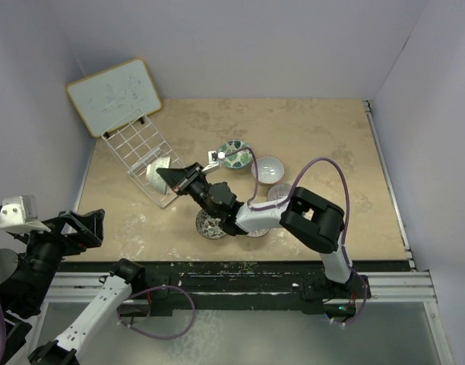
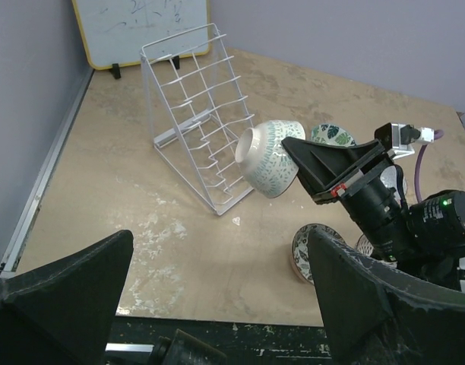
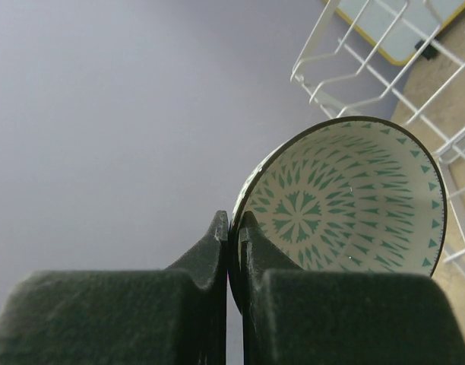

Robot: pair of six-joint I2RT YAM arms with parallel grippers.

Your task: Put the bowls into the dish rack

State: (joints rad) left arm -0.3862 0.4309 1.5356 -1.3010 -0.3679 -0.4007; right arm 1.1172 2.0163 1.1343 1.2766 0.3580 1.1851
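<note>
Beige tabletop, walled in purple on three sides. Whiteboard behind the dish rack bears faint marks, unreadable. Right gripper pinches the rim of a green-white bowl, held on edge at the dish rack's lower right edge; contact cannot be judged. Left gripper is spread wide, well short of the dish rack. Leaf-patterned bowl and pink bowl sit right of the dish rack.

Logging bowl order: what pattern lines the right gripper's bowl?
The bowl shows green radial triangles on white; right wrist view.
</note>
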